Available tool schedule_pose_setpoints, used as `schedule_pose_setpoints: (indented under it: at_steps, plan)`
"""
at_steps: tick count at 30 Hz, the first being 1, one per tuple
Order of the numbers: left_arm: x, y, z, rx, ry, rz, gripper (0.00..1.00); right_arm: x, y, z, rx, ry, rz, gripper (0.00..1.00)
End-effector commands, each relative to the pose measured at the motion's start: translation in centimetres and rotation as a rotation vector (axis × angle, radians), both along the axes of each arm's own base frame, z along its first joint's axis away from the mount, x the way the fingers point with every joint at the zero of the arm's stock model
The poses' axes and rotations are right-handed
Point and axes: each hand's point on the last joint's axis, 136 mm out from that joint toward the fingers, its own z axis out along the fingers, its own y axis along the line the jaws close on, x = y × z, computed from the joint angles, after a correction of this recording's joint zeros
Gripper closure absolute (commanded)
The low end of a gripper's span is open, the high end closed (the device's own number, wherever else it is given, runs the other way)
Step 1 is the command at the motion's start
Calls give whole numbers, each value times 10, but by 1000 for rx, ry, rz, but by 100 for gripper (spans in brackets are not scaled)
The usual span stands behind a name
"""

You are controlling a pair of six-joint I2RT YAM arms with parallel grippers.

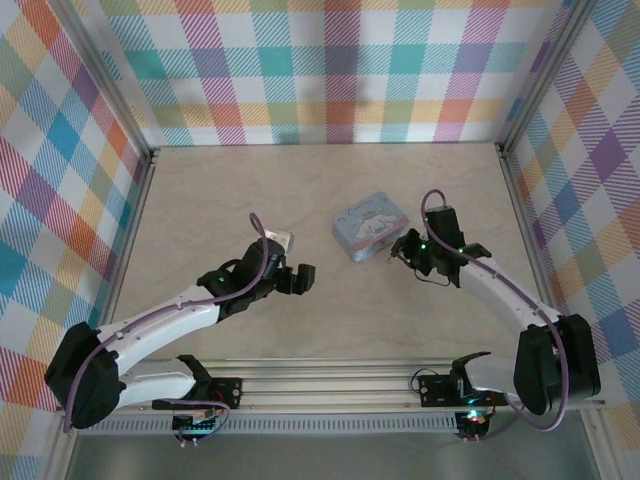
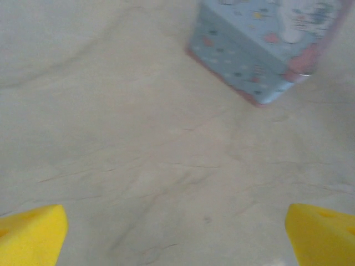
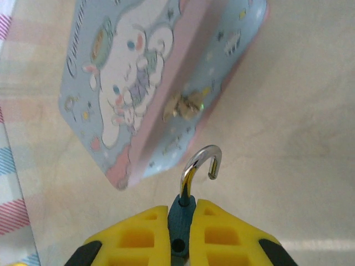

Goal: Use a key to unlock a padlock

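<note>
The padlock is a small blue-bodied lock, and my right gripper is shut on its body between the yellow fingers. Its silver shackle stands up with one end swung free of the body. In the top view the right gripper sits just right of the tin's near corner. My left gripper hovers over bare table left of the tin. It is open, with yellow fingertips far apart and nothing between them. The key is out of view.
A pale blue cartoon tin lies on the beige table between the two arms, its small metal latch facing the right gripper. Checked walls enclose the back and both sides. The tin's corner lies ahead of the left gripper.
</note>
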Motion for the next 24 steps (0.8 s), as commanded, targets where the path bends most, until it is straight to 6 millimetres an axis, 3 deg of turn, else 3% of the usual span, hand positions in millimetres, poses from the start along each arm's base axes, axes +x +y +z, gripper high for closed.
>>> schedule_pose_setpoints:
  at_steps: [1,5,8,12,17,21,24]
  plan:
    - [-3,59,2,173,40,185,0,-28,24,-3,-42,50,136,100]
    - [-12,95,-7,124,128,339,0,-59,72,-21,-95,82,348,100]
    - [-24,110,-19,32,183,415,0,-85,111,-38,-61,110,488,100]
    - [-42,124,-31,-31,204,485,0,-113,149,-59,-49,160,644,96]
    - [-54,128,-32,-95,175,488,0,-121,162,-60,-67,157,705,87]
    - [-56,130,-26,-74,161,460,0,-120,154,-47,-100,106,716,58]
    - [-54,131,-20,-48,154,453,0,-119,140,-35,-153,58,715,42]
